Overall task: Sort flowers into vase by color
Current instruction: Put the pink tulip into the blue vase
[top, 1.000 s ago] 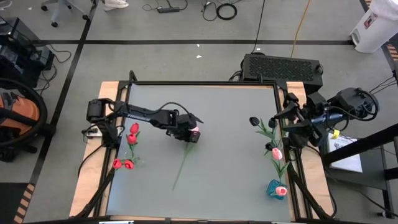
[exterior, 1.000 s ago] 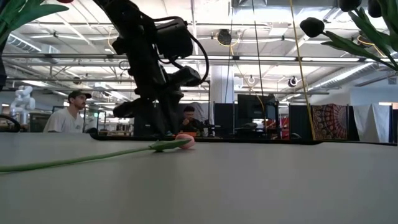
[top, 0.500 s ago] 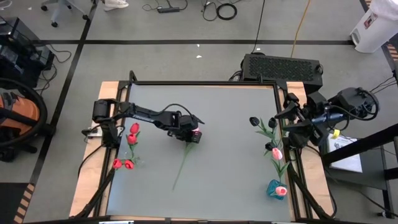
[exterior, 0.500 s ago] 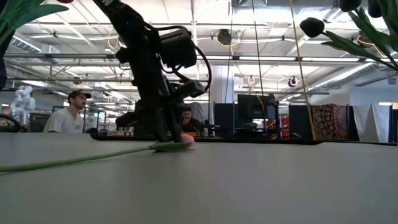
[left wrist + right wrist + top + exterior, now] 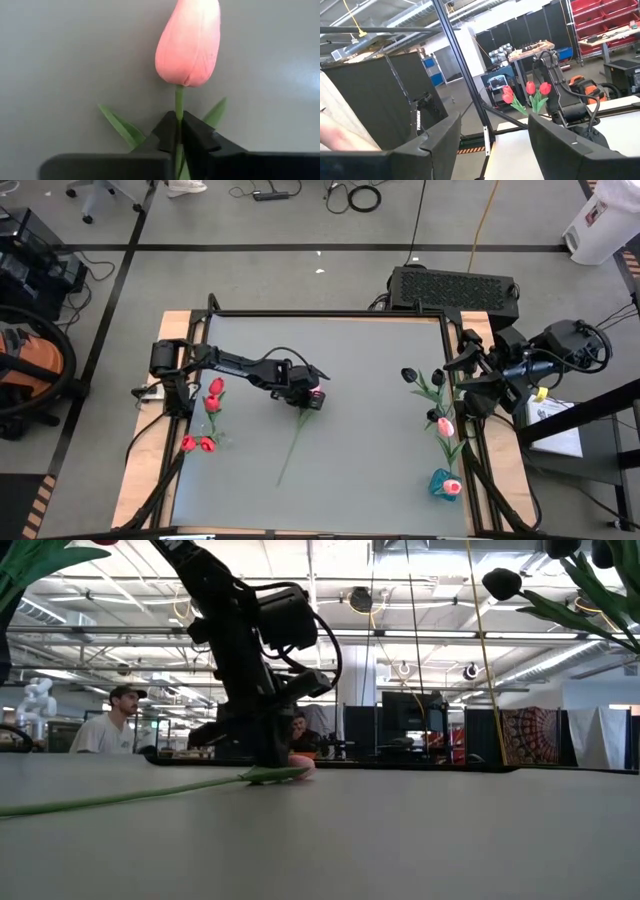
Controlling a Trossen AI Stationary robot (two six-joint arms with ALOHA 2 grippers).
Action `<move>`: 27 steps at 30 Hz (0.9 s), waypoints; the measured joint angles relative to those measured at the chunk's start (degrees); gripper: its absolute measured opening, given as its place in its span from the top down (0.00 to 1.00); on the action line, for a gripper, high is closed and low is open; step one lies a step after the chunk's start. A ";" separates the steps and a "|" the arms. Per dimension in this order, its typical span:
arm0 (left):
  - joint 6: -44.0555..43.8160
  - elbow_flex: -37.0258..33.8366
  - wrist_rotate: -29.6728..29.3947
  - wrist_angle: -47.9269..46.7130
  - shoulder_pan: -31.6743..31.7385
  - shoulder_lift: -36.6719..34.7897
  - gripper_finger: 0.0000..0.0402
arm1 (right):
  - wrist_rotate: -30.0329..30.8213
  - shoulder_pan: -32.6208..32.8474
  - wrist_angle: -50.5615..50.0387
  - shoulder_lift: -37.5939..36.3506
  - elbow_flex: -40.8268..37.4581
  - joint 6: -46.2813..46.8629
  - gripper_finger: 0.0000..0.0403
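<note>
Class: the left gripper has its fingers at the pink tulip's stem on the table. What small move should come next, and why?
Probably a straight lift. The left gripper is shut on the pink tulip's stem just below the head, while the flower lies flat on the table. Raising it clears the surface before carrying it toward the pink flowers by the right gripper.

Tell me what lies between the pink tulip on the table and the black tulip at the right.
In the high view, only bare grey table lies between the pink tulip, which the left gripper pinches, and the black tulip.
</note>
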 joint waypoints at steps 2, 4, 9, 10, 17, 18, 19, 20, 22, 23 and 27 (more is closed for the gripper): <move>0.00 0.00 0.65 0.07 -0.03 0.01 0.97 | 0.00 0.02 -0.07 0.00 0.00 -0.02 0.45; 0.00 0.00 1.49 0.11 -0.07 0.01 0.97 | 0.01 0.01 -0.22 0.00 0.00 -0.02 0.45; 0.00 0.15 2.69 1.53 -0.05 -0.80 0.97 | 0.02 0.00 -0.75 0.00 0.00 -0.02 0.45; 0.02 0.32 2.70 1.47 -0.05 -1.26 0.98 | 0.02 0.00 -1.05 0.00 0.00 -0.02 0.45; 3.76 4.81 1.28 1.29 0.87 -4.84 0.98 | 0.02 0.01 -2.31 0.00 0.00 0.00 0.45; 4.82 5.82 0.96 1.57 1.20 -5.36 0.98 | 0.02 0.00 -2.25 0.00 0.00 0.00 0.45; 5.77 6.61 0.52 1.47 1.43 -6.00 0.98 | 0.02 0.02 -2.23 0.00 0.00 0.00 0.45; 6.55 7.45 0.01 1.17 1.68 -6.57 0.98 | 0.02 0.02 -2.19 0.00 0.00 0.00 0.45; 8.72 9.62 -1.27 1.60 2.23 -7.47 0.98 | 0.02 0.00 -2.07 -0.06 0.00 -0.01 0.45; 9.91 10.60 -1.75 1.48 2.58 -7.98 0.98 | 0.02 0.00 -2.08 -0.08 0.00 -0.02 0.45; 16.22 16.21 -3.08 1.52 3.79 -9.10 0.98 | 0.02 0.01 -2.05 -0.56 0.00 0.13 0.45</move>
